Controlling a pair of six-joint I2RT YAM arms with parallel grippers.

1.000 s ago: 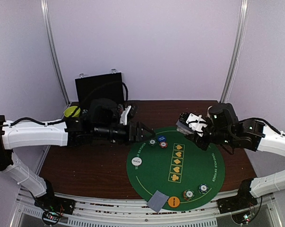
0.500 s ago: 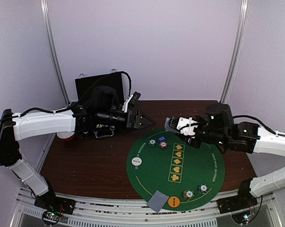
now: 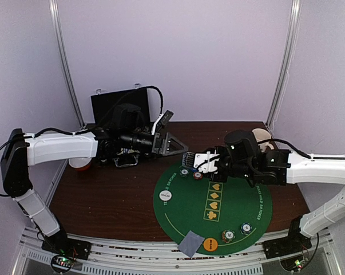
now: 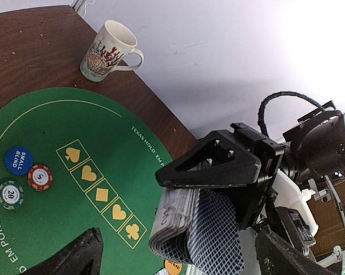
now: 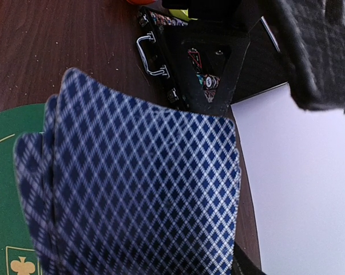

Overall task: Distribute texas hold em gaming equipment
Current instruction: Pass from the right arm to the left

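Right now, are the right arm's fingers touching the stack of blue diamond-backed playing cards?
Touching. Left wrist view shows the right arm's fingers clamped onto the blue diamond-backed card stack.

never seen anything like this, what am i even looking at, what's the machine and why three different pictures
These are two robot arms bolted at the near edge of a table. The wide picture looks down from above and behind them. The other two come from a small camera on each wrist.

On the table lies a round green poker mat. It carries poker chips, a white dealer disc, an orange disc and a face-down card. A black case stands open at the back, and a mug sits beside the mat.

The right claw is shut on a stack of blue-patterned cards, which fills its wrist view. The left claw is open and empty, facing that stack.
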